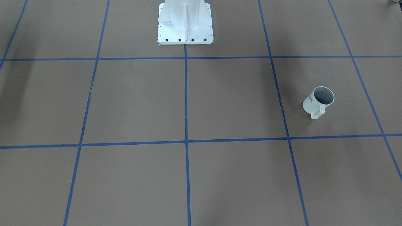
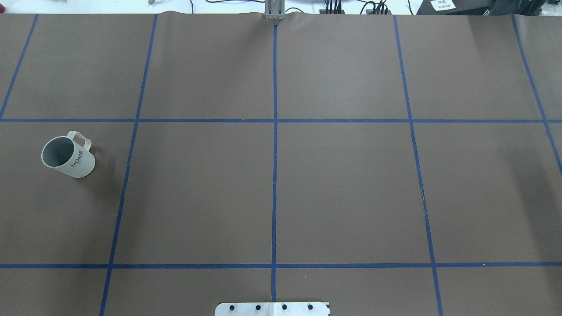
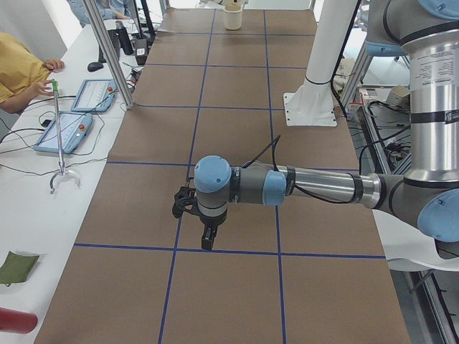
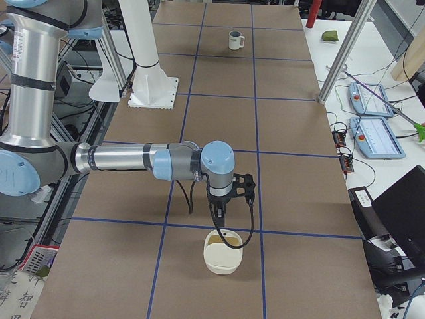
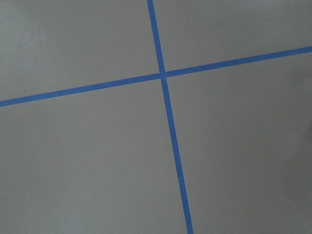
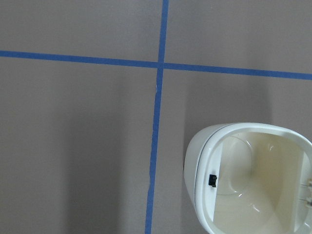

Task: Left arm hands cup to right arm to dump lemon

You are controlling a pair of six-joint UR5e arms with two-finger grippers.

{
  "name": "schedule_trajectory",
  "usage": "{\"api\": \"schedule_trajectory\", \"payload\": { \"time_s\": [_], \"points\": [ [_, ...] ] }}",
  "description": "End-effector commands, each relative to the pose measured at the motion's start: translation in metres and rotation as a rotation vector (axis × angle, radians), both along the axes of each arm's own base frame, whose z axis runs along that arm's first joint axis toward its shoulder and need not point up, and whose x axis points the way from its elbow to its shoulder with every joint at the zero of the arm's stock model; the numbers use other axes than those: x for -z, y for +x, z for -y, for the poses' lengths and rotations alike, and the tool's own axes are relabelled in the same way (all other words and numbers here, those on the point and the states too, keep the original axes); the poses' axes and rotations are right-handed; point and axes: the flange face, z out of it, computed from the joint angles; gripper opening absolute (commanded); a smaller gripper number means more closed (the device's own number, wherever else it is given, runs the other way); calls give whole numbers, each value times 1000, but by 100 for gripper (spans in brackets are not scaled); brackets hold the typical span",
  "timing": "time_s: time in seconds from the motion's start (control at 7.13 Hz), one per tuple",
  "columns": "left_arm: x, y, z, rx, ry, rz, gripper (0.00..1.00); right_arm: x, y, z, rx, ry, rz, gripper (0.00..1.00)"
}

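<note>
**Cup stands alone on the left, neither arm on it**

The cup (image 2: 68, 153) stands upright on the bench (image 2: 197, 193), mouth up, with its handle turned away from the robot. It is not beneath the left end effector (image 3: 207, 240). That wrist view shows only bare bench and a blue tape cross (image 5: 163, 74), and the cup does not show in the left side view. Whether this end effector's fingers are apart or together cannot be told.

No lemon shows inside the cup. The cup looks like glazed ceramic: stiff, fairly light, slick and breakable. A sound hold would be one finger inside the rim and one outside, opposite the handle. That leaves the handle side free for the hand-over.

Further right, the right end effector (image 4: 221, 216) hangs just above a cream container (image 4: 222, 256), well apart from the cup. Its finger state cannot be told either.
</note>
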Motion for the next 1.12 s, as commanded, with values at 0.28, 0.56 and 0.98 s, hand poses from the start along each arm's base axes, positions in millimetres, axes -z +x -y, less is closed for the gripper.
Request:
{"api": "schedule_trajectory", "payload": {
  "time_s": [0.28,0.56,0.98],
  "points": [
    [15,-3,-4,7,31,59,100,13,0,6,3,38,-2,100],
    [30,-6,8,15,101,88,100,34,-1,21,-2,162,6,100],
    [65,-4,36,107,243,55,100,57,-7,31,16,388,68,100]
  ]
}}
